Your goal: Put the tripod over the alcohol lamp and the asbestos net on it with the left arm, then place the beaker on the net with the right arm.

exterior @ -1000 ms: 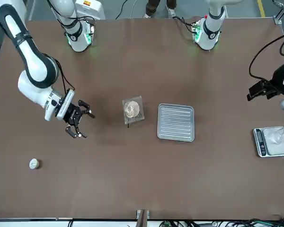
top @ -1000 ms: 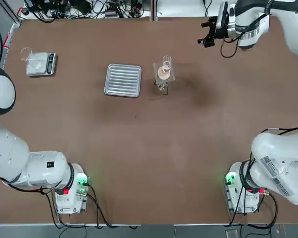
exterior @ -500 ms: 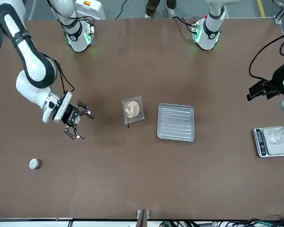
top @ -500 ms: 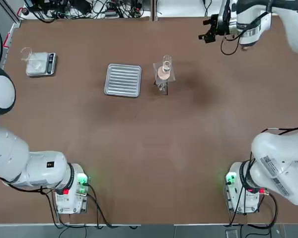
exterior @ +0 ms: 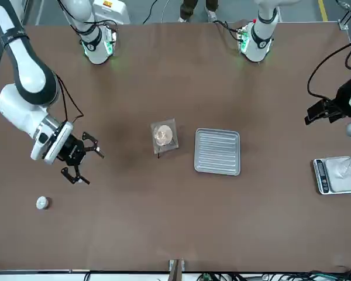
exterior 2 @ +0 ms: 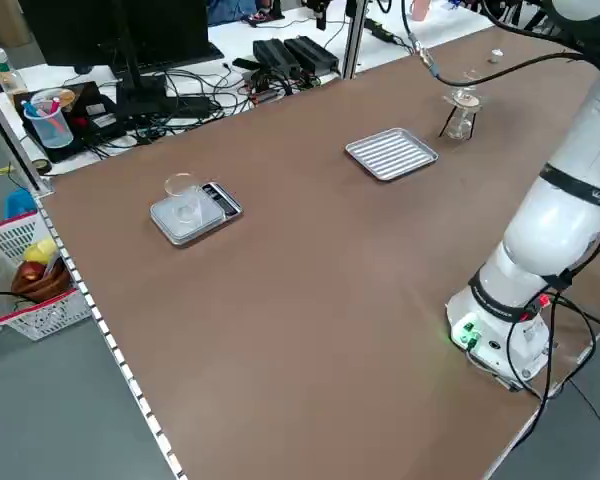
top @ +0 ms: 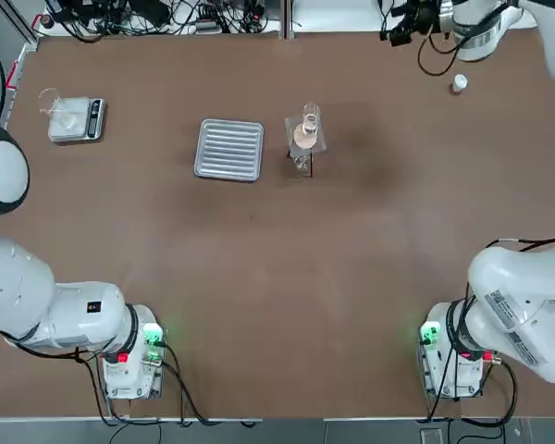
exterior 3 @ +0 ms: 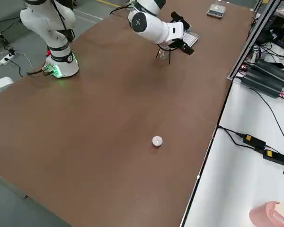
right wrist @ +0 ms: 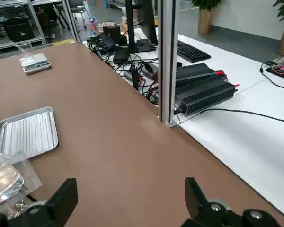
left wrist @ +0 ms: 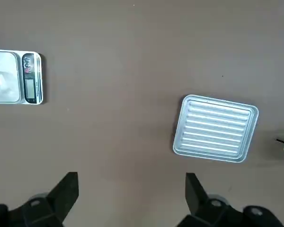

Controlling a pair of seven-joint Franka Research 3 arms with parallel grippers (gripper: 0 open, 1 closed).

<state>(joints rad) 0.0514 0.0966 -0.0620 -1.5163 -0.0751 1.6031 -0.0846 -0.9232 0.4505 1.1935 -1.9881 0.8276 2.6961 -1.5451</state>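
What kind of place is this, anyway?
Probably a robotics lab: two white robot arms are mounted at a brown table, with a digital scale on it and tangled cables beyond.

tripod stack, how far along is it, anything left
Looks finished: tripod over alcohol lamp, asbestos net on it, beaker on the net. Nothing in hand: left end effector open near the scale, right end effector open at the far right. No placing seems left.
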